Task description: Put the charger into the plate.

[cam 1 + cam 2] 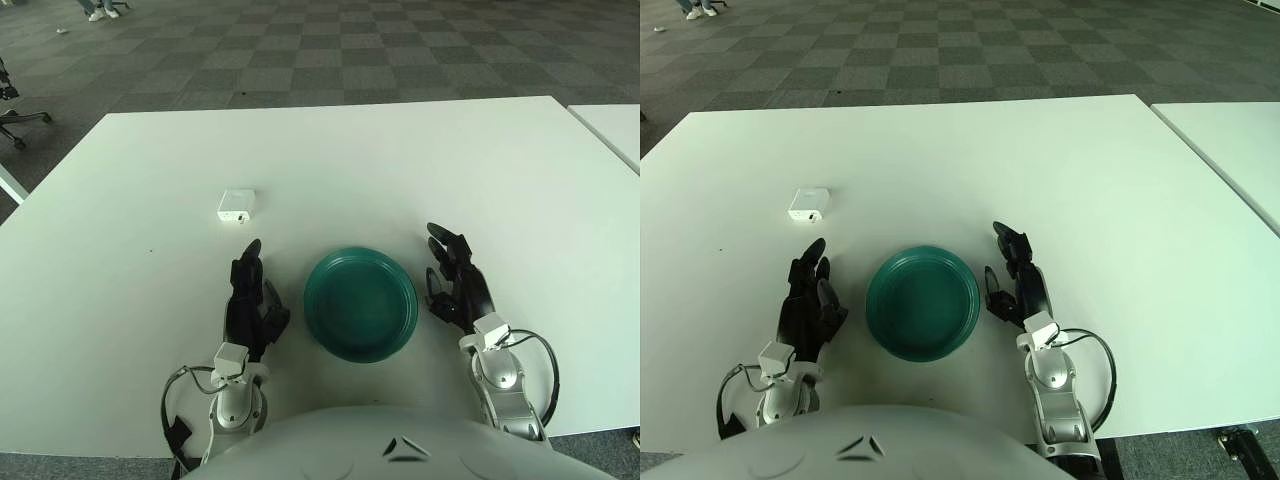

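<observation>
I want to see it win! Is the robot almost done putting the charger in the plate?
Not yet. The charger lies on the table, beyond the left hand. The green plate holds nothing. The right hand hovers beside it. Grabbing and moving remain.

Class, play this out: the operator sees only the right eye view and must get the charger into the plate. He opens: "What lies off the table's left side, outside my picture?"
Observer: A chair's black wheeled base stands on the floor off the table's far-left corner.
Operator: Anything nearer on that side?
Observer: The corner of another white table pokes in, apart from ours.
Operator: How far left does our table run?
Observer: Its left edge slants well left of the charger. The left hand and the right hand lie open on either side of the plate.
</observation>
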